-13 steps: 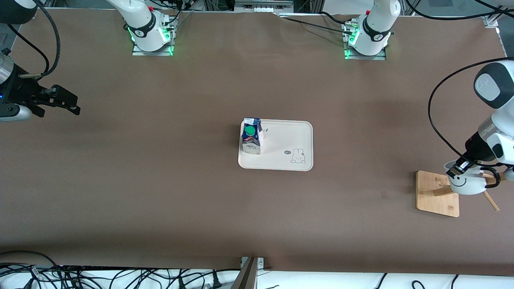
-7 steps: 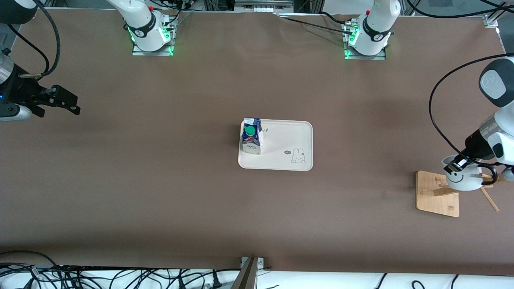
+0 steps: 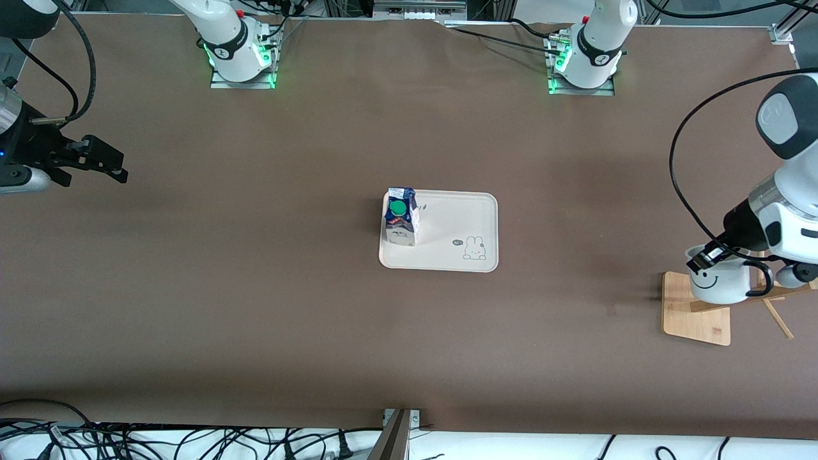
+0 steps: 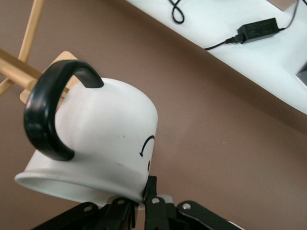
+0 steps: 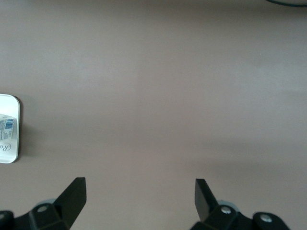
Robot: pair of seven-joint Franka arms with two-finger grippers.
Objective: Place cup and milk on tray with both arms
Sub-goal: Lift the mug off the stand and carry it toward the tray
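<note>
One white smiley cup, black-handled

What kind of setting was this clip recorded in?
Most likely a robotics lab bench: two arm bases lit green bolted along a brown-covered table, loose cables at its edge, and staged props such as the tray.

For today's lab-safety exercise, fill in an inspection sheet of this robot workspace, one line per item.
Surface: brown table, flat.
Job's things: milk upright on the tray, at the end toward the right arm; cup held over the wooden rack.
Clutter: nothing seen.
Grippers: left gripper shut on the cup's rim; right gripper open over bare table at its own end, waiting.
Cables: black bundle along the table's near edge.
Surroundings: green-lit arm bases.
</note>
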